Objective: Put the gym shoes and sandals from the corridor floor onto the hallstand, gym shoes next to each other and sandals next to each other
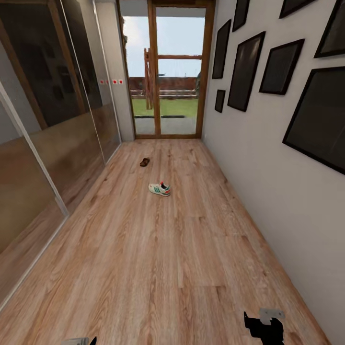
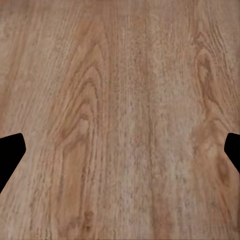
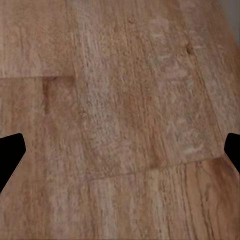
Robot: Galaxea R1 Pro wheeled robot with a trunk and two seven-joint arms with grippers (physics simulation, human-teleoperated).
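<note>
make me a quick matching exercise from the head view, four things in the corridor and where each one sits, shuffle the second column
Things:
1. gym shoe
2. sandal
3. glass door
4. black picture frames

Places:
A. on the wall at the view's right
B. at the far end of the corridor
C. on the floor, the nearer of the two
D. on the floor, farther off, closer to the door

Pairs: 1-C, 2-D, 3-B, 4-A

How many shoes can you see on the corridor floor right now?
2. One gym shoe lies mid-corridor on the floor. One sandal lies farther on, nearer the glass door. The other two pieces of footwear may be outside the camera's view.
</note>
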